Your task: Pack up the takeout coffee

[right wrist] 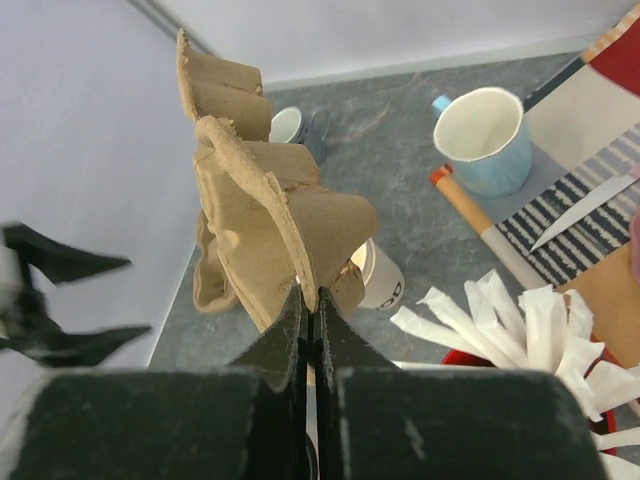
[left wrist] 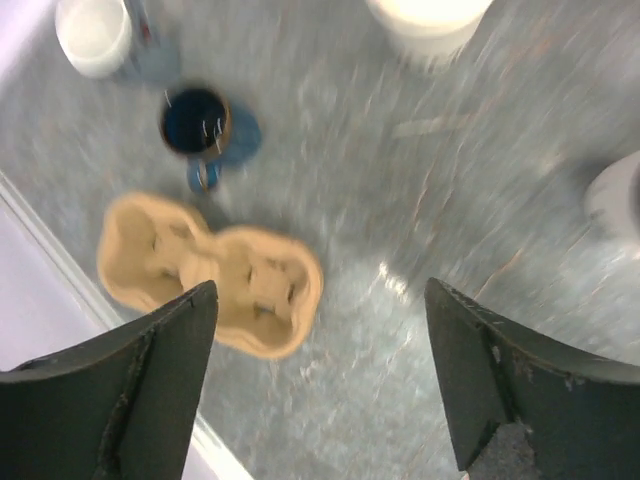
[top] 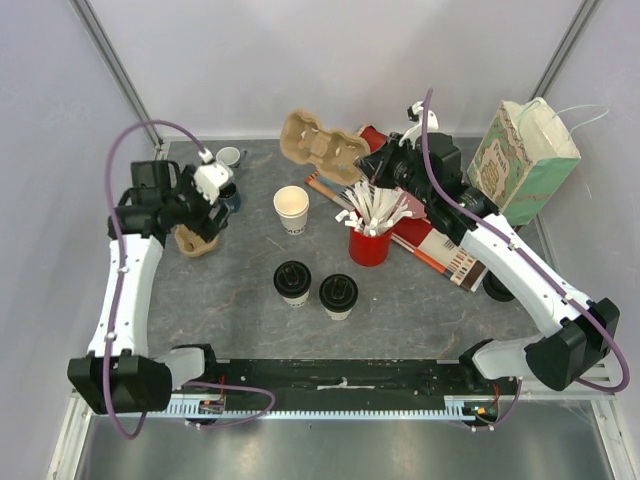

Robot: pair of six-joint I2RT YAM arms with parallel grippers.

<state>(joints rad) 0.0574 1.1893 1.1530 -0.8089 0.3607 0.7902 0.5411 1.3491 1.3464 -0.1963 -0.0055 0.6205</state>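
Packing looks barely begun: one lidded coffee cup and a second lidded cup stand side by side on the worktop, in no holder. A third cup stands unlidded farther back. The left claw gapes wide and empty above a pulp tray whose pockets hold nothing. The right claw is pinched tight on the edge of another pulp tray, held aloft and equally empty. A paper bag stands at the right, its inside hidden.
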